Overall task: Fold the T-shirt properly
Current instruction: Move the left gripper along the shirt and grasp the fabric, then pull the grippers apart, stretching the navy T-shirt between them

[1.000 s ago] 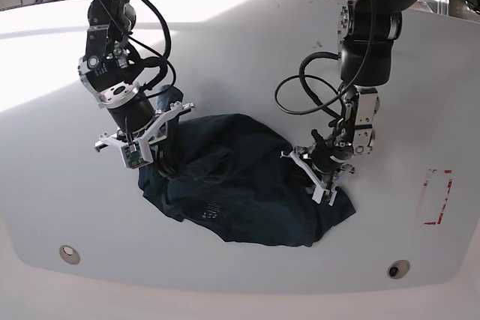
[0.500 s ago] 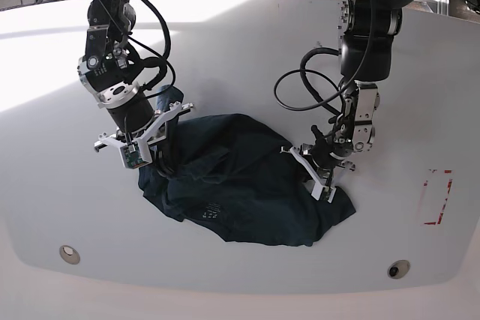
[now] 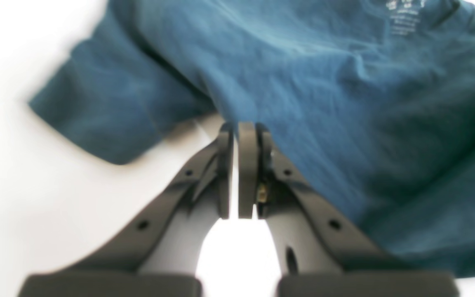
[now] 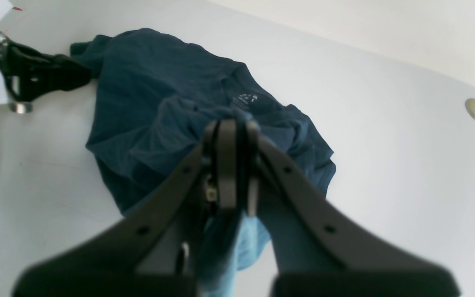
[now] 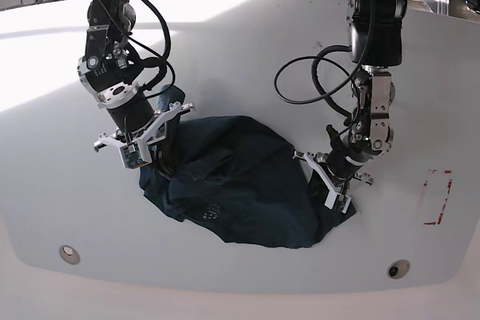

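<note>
Left gripper (image 5: 330,185) low at the shirt's edge on the base view's right, jaws pressed together to a hairline gap; tips above the cloth's border in the wrist view (image 3: 237,126), though whether any fabric sits between them cannot be told. Right gripper (image 5: 161,159) at the opposite side, jaws closed on a bunched fold of the T-shirt (image 5: 240,181), cloth trailing down between the fingers (image 4: 227,123) in its own wrist view. T-shirt crumpled in a rounded heap on the white table (image 5: 247,50), between the two grippers. Soft, matte, dark navy cloth, creased and rumpled, one short sleeve (image 3: 97,111) spread flat beside the left gripper. Small pale printed label (image 4: 245,98) among the folds. Table smooth, plain, faintly glossy.
</note>
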Controlling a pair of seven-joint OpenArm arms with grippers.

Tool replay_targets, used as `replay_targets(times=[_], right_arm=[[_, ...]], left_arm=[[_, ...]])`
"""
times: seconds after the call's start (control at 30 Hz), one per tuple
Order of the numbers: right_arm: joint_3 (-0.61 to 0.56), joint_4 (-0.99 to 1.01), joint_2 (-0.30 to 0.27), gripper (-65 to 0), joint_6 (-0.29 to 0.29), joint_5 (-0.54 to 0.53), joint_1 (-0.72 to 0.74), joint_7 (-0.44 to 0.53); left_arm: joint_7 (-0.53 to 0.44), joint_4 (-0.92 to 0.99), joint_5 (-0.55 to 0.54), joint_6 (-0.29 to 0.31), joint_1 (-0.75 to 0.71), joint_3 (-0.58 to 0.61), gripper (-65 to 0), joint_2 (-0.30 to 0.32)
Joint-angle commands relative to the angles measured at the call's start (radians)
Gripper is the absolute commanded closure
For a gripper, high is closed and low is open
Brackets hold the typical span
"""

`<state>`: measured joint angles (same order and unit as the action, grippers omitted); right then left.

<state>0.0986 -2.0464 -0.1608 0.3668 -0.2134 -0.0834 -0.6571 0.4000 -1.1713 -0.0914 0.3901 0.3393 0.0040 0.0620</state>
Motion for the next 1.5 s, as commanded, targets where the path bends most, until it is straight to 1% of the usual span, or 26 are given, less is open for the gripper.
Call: replay_targets(times=[0.0, 0.23, 0.5, 0.57, 0.7, 0.87, 0.9, 0.93, 1.17, 1.37, 1.47], right_arm=[[0.007, -0.016, -0.007, -0.1, -0.002, -0.013, 0.018, 0.037], [0.017, -0.016, -0.008, -0.1, -0.002, -0.013, 0.042, 0.035], [0.036, -0.01, -0.012, 0.0, -0.002, -0.011, 0.078, 0.036], [0.045, 0.0, -0.013, 0.0, -0.002, -0.008, 0.122, 0.031], [0.048, 0.014, -0.016, -0.1, -0.002, -0.008, 0.16, 0.028], [0.039, 0.03, -0.022, 0.0, -0.002, -0.008, 0.213, 0.017], [0.059, 0.053, -0.009, -1.7, 0.001, 0.018, 0.126, -0.019], [0.06, 0.053, -0.009, -1.1, 0.001, 0.018, 0.119, -0.023], [0.06, 0.053, -0.009, -0.6, 0.001, 0.018, 0.113, -0.036], [0.105, 0.053, -0.007, -0.6, 0.005, 0.012, 0.113, -0.037], [0.108, 0.053, -0.007, -0.6, 0.005, 0.015, 0.115, -0.037]], left_arm=[[0.013, -0.066, -0.014, 0.001, 0.016, -0.012, -0.1, 0.011], [0.074, -0.171, -0.014, 0.014, -0.013, -0.05, -0.3, 0.034], [0.161, -0.351, -0.018, 0.026, -0.065, -0.108, -0.4, 0.057], [0.241, -0.543, -0.005, 0.026, -0.123, -0.158, 0.0, 0.074], [0.276, -0.627, -0.006, 0.029, -0.138, -0.183, 0.0, 0.077], [0.309, -0.665, -0.001, 0.032, -0.12, -0.207, 0.0, 0.083], [0.323, -0.643, 0.014, 0.022, -0.179, -0.204, -1.7, 0.08], [0.323, -0.643, 0.014, 0.022, -0.187, -0.204, -1.7, 0.08], [0.322, -0.643, 0.014, 0.022, -0.196, -0.204, -1.7, 0.08], [0.322, -0.643, 0.014, 0.022, -0.193, -0.204, -1.7, 0.08], [0.32, -0.635, 0.014, 0.022, -0.19, -0.204, -1.7, 0.08]])
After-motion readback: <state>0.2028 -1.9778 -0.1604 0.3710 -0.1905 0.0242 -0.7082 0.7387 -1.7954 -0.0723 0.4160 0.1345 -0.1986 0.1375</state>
